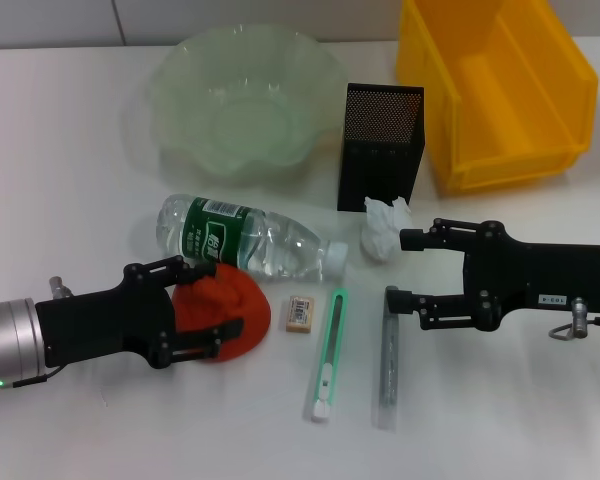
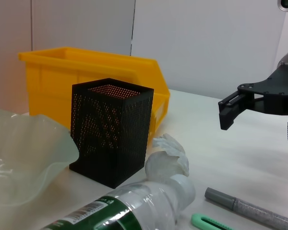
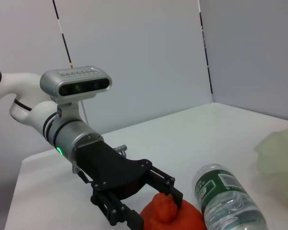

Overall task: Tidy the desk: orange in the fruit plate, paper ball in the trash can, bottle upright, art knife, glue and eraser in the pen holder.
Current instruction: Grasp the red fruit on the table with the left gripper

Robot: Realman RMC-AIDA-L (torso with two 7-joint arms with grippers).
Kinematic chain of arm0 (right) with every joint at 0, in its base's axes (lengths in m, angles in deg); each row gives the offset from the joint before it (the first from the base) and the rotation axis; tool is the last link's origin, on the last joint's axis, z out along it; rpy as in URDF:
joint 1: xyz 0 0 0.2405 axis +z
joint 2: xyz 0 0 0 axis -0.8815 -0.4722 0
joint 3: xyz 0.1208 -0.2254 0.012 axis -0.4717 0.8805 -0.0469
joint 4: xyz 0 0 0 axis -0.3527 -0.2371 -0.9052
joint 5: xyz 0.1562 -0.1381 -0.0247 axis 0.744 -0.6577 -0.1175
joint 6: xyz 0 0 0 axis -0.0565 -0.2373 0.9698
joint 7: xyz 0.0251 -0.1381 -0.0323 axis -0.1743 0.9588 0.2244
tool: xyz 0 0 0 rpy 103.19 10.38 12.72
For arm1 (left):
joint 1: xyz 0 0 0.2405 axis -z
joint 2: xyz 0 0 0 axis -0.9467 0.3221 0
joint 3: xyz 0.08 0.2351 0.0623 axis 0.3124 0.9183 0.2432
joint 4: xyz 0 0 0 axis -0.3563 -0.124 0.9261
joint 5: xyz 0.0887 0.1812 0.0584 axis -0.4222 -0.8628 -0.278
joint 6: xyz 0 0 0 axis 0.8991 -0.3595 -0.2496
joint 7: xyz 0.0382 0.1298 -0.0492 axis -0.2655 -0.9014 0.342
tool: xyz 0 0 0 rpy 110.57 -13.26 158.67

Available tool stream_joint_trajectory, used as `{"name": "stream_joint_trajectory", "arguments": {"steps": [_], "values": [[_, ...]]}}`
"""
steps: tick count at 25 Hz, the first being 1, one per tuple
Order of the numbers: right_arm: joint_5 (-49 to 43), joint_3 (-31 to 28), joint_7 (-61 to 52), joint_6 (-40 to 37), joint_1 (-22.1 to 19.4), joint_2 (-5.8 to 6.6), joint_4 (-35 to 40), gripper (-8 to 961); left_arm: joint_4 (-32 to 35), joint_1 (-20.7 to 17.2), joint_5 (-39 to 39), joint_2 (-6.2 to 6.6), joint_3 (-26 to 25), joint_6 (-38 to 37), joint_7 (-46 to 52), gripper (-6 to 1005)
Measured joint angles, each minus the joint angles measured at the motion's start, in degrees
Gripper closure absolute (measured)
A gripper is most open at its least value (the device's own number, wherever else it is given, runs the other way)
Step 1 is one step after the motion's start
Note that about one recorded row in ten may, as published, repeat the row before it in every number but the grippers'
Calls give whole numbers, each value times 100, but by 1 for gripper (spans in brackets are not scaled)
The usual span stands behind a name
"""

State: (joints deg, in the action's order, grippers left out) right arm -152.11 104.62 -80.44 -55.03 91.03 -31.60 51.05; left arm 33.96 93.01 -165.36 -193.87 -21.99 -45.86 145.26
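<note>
The orange [image 1: 230, 300] lies on the table with my left gripper [image 1: 228, 298] open over it, one finger on each side. The bottle [image 1: 245, 238] lies on its side just behind, cap toward the paper ball [image 1: 383, 228]. My right gripper [image 1: 398, 268] stands open beside the paper ball, its far finger almost touching it. The eraser [image 1: 300, 312], green art knife [image 1: 327, 355] and grey glue stick [image 1: 387, 360] lie in a row at the front. The pen holder [image 1: 380, 145] stands behind the paper ball. The fruit plate [image 1: 180, 70] and trash can [image 1: 500, 90] sit at the back.
The right gripper's near fingertip sits at the top end of the glue stick. In the left wrist view the pen holder [image 2: 110, 139] stands close to the paper ball [image 2: 168, 160] and the trash can [image 2: 62, 72]. Bare table lies along the front edge.
</note>
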Motion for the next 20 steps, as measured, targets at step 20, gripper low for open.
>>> {"name": "stream_joint_trajectory", "arguments": {"steps": [20], "values": [[0,-1,-12,-22,-9,8,0,152,8,27,0,0,0,106,11,560]]}}
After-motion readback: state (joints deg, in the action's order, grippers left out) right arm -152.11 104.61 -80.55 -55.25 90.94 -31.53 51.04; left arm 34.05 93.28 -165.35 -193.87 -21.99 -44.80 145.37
